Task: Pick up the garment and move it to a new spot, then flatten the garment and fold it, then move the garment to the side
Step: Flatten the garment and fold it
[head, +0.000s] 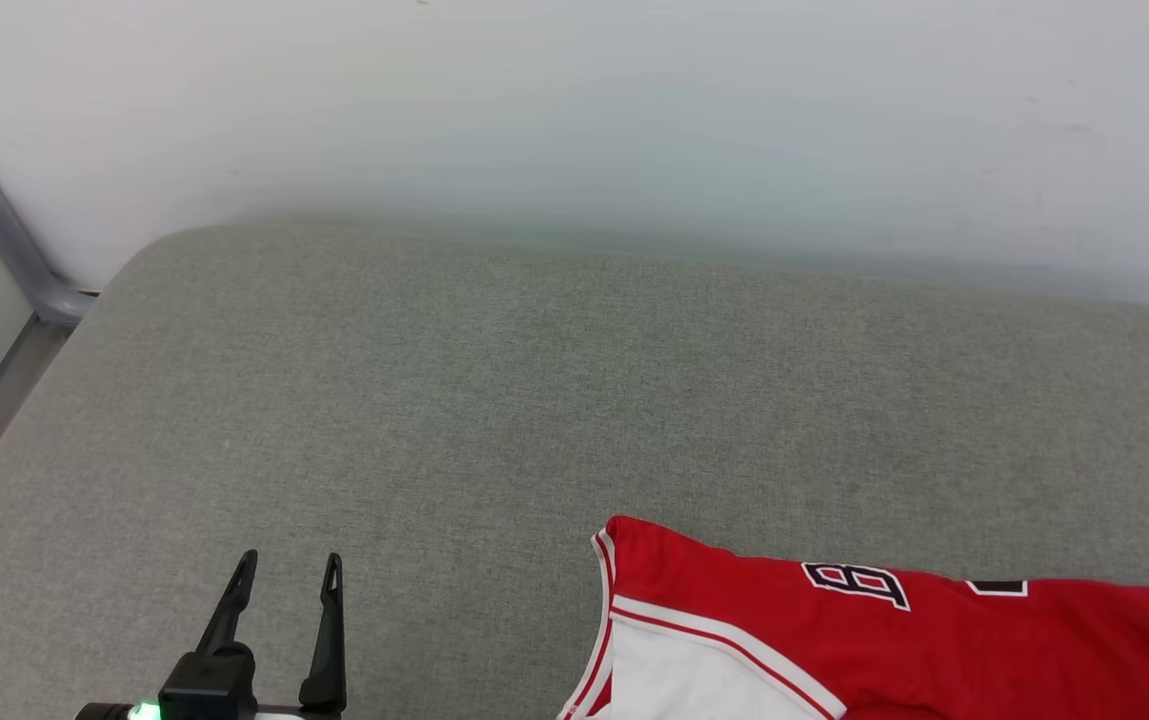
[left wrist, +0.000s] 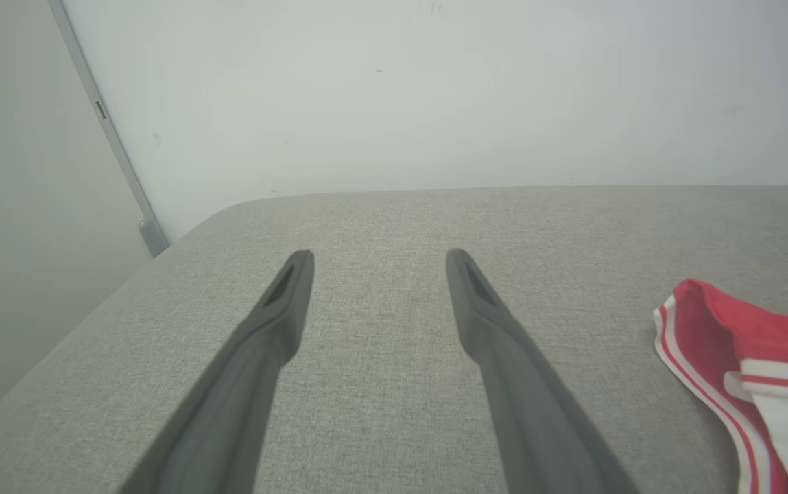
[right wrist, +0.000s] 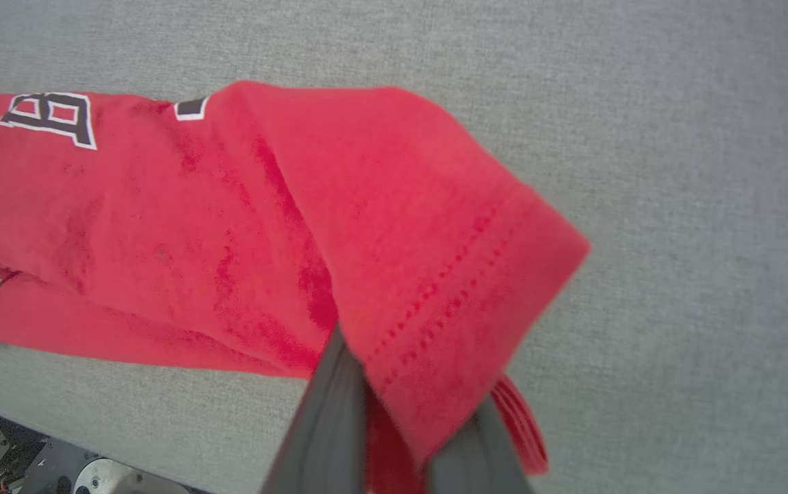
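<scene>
The right hand (right wrist: pixel 404 439) pinches the hem of the red jersey (right wrist: pixel 229 206), whose long axis runs left toward the spread, empty left hand (head: pixel 291 562).

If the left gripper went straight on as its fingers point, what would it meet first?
Probably the bare grey cushion ahead of the left gripper, or the white wall behind it; depth is unclear. The red shirt lies off to its right.
</scene>
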Controlling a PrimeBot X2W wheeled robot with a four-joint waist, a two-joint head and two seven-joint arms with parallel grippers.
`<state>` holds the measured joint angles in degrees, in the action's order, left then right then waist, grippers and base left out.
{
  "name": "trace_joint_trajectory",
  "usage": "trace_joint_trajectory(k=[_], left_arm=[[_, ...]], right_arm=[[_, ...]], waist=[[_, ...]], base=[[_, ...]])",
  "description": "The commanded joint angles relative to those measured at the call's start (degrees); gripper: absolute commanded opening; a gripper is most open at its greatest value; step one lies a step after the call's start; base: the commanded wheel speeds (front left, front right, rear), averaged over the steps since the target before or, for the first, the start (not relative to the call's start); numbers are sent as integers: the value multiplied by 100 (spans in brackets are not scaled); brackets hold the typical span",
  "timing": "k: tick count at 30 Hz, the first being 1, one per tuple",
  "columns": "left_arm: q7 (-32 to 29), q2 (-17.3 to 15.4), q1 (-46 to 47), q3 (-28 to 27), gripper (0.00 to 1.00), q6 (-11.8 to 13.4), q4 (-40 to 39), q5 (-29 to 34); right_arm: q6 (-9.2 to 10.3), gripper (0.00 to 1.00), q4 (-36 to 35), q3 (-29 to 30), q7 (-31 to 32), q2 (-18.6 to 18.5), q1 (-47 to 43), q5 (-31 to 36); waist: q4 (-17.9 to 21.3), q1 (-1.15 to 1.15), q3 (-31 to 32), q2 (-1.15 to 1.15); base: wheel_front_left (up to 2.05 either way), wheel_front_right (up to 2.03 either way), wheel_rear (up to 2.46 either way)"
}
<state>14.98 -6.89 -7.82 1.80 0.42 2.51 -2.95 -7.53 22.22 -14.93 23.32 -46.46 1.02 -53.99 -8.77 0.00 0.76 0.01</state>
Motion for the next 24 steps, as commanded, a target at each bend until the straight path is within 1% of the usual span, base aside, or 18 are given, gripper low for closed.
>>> trace_joint_trajectory(k=[1,5,9,13,18,24], left_arm=[[28,3,-52,-15,100,-24,5,27],[28,21,-87,-59,100,-43,-18,73],[28,52,-79,-76,100,-61,-36,86],[28,91,-28,-36,100,-88,-27,124],[28,120,102,23,100,-134,22,148],[28,146,213,42,100,-177,46,169]], right_arm=[[9,0,-153,27,40,-21,-51,-53],[7,0,-876,32,251,-5,-175,-94],[7,0,-1618,-2,517,204,-224,-80],[7,0,-2117,-186,858,520,-97,112],[7,0,-2401,-535,1181,1013,236,364],[7,0,-2344,-1179,1323,1417,810,650]], waist=[[11,0,18,-1],[32,0,53,-1],[36,0,48,-1],[5,0,13,-1],[-73,0,-67,-1],[-173,0,-185,-1]], base=[[0,0,0],[0,0,0],[0,0,0],[0,0,0],[0,0,0],[0,0,0]])
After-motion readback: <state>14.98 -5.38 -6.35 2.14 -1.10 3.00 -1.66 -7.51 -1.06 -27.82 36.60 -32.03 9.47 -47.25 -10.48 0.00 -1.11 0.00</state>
